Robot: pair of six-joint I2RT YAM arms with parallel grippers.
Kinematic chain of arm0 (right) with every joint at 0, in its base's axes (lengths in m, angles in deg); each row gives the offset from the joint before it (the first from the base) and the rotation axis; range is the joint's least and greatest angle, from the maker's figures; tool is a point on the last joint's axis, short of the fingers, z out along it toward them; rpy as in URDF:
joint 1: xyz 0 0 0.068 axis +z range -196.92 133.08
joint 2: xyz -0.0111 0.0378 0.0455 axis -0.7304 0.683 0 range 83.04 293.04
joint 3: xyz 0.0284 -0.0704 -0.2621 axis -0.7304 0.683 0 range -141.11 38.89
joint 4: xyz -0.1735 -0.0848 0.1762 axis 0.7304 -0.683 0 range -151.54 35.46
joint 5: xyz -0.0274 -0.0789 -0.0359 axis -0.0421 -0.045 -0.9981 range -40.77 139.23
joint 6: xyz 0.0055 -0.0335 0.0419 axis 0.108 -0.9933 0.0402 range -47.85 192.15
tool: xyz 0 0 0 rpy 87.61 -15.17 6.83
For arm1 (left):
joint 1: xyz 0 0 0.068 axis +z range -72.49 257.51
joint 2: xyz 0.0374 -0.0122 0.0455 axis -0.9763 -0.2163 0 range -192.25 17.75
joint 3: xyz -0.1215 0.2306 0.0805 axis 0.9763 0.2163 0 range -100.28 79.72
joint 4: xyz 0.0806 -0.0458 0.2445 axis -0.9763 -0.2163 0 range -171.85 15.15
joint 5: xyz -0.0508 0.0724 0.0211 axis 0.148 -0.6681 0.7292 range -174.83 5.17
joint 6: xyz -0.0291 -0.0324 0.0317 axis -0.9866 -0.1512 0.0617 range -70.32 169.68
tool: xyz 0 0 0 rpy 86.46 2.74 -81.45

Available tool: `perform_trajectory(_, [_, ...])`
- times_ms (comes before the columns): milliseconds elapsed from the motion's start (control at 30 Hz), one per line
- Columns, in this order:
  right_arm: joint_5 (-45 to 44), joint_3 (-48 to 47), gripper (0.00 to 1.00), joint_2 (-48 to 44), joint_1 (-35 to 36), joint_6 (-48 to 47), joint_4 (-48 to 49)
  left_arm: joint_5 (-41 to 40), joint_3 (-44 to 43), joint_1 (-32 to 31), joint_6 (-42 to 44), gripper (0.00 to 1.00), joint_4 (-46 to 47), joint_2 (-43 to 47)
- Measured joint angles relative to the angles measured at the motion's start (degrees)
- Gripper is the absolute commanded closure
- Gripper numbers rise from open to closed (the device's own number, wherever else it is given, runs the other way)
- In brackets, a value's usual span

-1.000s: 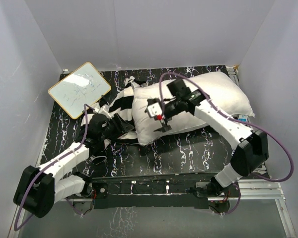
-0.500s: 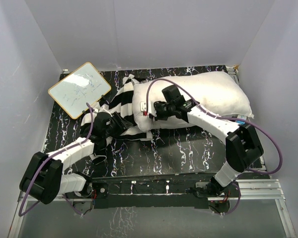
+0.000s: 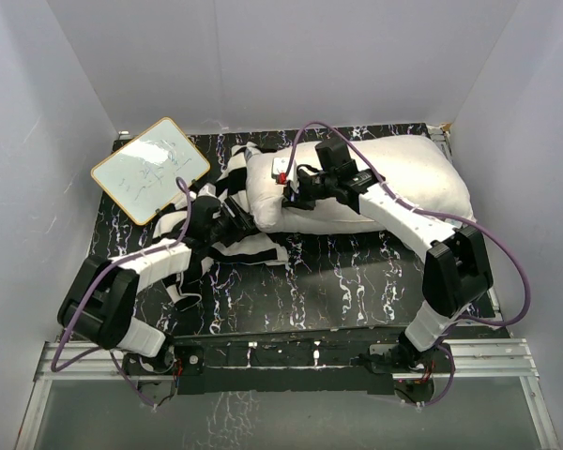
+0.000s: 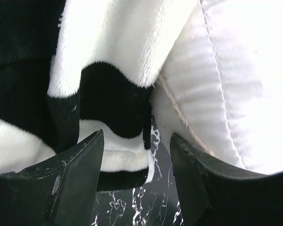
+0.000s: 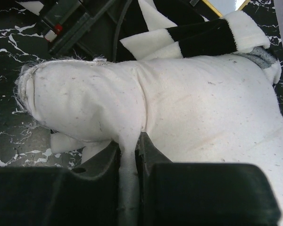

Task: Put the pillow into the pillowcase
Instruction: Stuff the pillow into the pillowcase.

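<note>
Along the near edge of a black, white-veined table, two white-and-black robot arms are bolted side by side and reach away from the camera. The left arm stretches forward and inward; the left gripper sits low over the tabletop with its two dark fingers spread apart, and a folded edge of the pillowcase lies just beyond their tips. The pillowcase, a thin cloth with wide black and white stripes, lies crumpled left of centre; one fold spills toward the near side and another runs under the left end of the pillow. The right arm rises from the right and crosses over the pillow; the right gripper has its fingers pressed together on a raised fold of white fabric near the pillow's left end. The pillow, large, plump and plain white, lies across the far right half of the table, its left end touching the striped cloth and most of its body outside the sleeve; whether that end sits inside the opening cannot be told. Further back on the left, a small whiteboard with a pale yellow frame lies at an angle near the corner; plain white walls enclose the table on three sides.
</note>
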Motion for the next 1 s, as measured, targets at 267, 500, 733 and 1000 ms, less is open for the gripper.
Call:
perform_trajectory(267, [0.85,0.39,0.92,0.57,-0.31,2.01,1.09,-3.96,-6.8,-2.58,-0.02,0.46,-4.79,-8.72])
perform_trajectory(500, [0.9,1.03,0.92,0.68,-0.48,2.6,2.34,-8.57,-10.25,-3.21,2.73,0.99,-9.9,-14.14])
perform_trajectory(733, [-0.72,2.43,0.92,0.68,-0.42,1.92,2.84,-8.61,-11.3,-3.32,9.55,1.0,-16.94,-7.08])
perform_trajectory(1000, [-1.01,0.04,0.92,2.82,-0.15,1.2,1.86,5.79,-11.67,-3.28,15.8,0.99,-22.47,9.92])
